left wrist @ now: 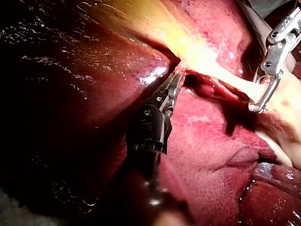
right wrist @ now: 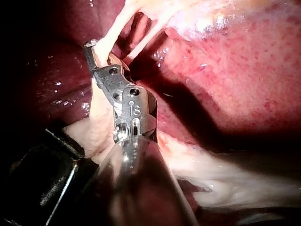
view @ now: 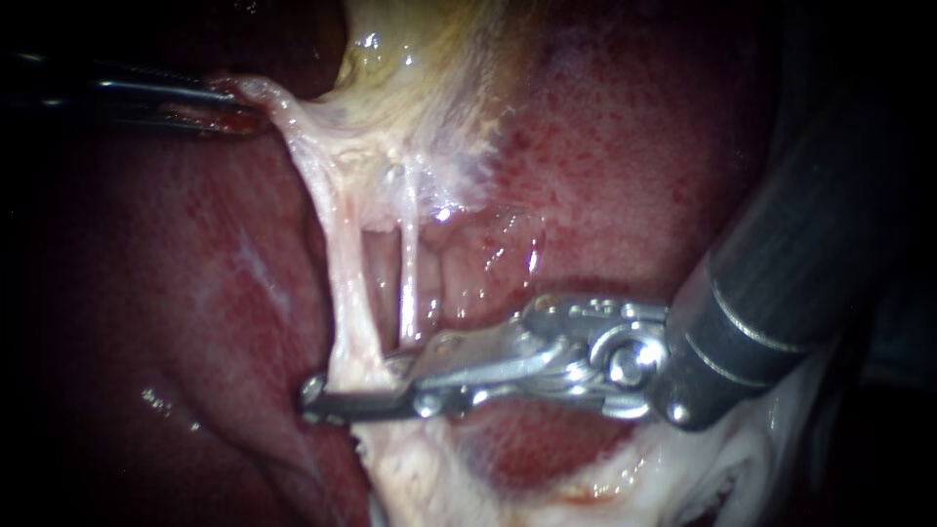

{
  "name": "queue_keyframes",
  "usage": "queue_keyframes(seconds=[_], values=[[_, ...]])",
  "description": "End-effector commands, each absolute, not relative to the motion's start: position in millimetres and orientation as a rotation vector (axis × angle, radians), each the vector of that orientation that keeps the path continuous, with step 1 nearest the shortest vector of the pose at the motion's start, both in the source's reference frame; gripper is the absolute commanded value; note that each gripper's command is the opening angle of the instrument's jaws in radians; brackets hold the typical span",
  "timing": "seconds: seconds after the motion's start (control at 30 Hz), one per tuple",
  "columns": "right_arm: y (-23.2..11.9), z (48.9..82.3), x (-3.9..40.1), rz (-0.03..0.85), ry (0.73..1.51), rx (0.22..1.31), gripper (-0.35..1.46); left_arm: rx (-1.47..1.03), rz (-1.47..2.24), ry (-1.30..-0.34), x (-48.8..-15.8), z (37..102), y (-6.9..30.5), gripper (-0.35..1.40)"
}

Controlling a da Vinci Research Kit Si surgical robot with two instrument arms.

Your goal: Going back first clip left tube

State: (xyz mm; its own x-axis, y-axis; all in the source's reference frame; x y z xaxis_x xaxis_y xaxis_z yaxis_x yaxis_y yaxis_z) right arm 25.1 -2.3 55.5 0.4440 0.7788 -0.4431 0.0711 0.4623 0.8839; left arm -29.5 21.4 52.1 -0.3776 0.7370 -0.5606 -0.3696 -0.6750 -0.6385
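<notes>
Endoscope view showed two tubes over the liver (view: 634,146): the thicker left tube (view: 342,283) and a thin right tube (view: 408,278) just beside it. Of the two instruments, the right instrument's hand (view: 363,383) stood open, the left tube's lower end lying in its gap; I made out no clip. The left instrument's hand (view: 232,98) was clamped on pale tissue (view: 312,146). The left tube looked soft, wet, slippery and easily torn, so it was best held low, clear of its neighbour.

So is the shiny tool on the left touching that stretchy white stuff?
Touching. The endoscope view shows the left instrument clamped on the pale tissue, stretching it tight.
</notes>
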Motion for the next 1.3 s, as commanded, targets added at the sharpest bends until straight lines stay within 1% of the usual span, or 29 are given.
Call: queue_keyframes(seconds=[0.03,0.1,0.13,0.17,0.2,0.27,0.3,0.37,0.5,0.6,0.77,0.8,0.97,1.03,1.17,1.23,1.3], values=[[-2.3,55.6,25.1,0.547,1.031,1.008,-0.35,-1.140,2.086,-0.543,-29.5,52.1,21.4,-0.35],[-2.3,55.7,25.2,0.545,1.031,1.010,-0.34,-1.139,2.086,-0.543,-29.5,52.1,21.4,-0.35],[-2.3,55.7,25.3,0.546,1.031,1.010,-0.16,-1.139,2.086,-0.543,-29.5,52.1,21.4,-0.35],[-2.3,55.9,25.5,0.519,1.047,0.986,0.08,-1.139,2.086,-0.543,-29.5,52.1,21.4,-0.35],[-2.3,56.1,25.6,0.522,1.051,0.972,0.21,-1.139,2.086,-0.543,-29.5,52.1,21.4,-0.35],[-2.2,56.5,26.0,0.531,1.060,0.941,0.40,-1.139,2.086,-0.543,-29.5,52.1,21.4,-0.35],[-2.1,56.7,26.2,0.530,1.063,0.934,0.42,-1.139,2.086,-0.543,-29.5,52.0,21.4,-0.35],[-1.9,57.2,26.3,0.512,1.075,0.909,0.45,-1.139,2.086,-0.543,-29.5,52.0,21.4,-0.35],[-1.1,58.6,26.2,0.498,1.109,0.816,0.49,-1.139,2.086,-0.543,-29.5,52.0,21.4,-0.35],[-0.4,59.9,25.6,0.484,1.111,0.767,0.49,-1.139,2.085,-0.542,-29.5,52.0,21.3,-0.35],[0.4,61.2,24.2,0.444,1.122,0.643,0.49,-1.139,2.085,-0.542,-29.5,51.9,21.3,-0.35],[0.4,61.2,23.9,0.433,1.129,0.602,0.49,-1.139,2.085,-0.542,-29.5,52.0,21.3,-0.35],[0.4,60.3,22.1,0.388,1.143,0.502,0.49,-1.139,2.085,-0.542,-29.5,51.9,21.3,-0.35],[0.6,59.7,21.0,0.344,1.153,0.461,0.50,-1.139,2.085,-0.542,-29.5,51.9,21.3,-0.35],[0.9,58.6,18.3,0.308,1.160,0.424,0.50,-1.139,2.086,-0.543,-29.4,51.9,21.3,-0.35],[0.6,58.4,16.5,0.278,1.162,0.396,0.50,-1.139,2.086,-0.543,-29.4,51.9,21.3,-0.35],[0.3,58.2,14.9,0.269,1.162,0.381,0.50,-1.139,2.086,-0.543,-29.4,51.9,21.3,-0.35]])
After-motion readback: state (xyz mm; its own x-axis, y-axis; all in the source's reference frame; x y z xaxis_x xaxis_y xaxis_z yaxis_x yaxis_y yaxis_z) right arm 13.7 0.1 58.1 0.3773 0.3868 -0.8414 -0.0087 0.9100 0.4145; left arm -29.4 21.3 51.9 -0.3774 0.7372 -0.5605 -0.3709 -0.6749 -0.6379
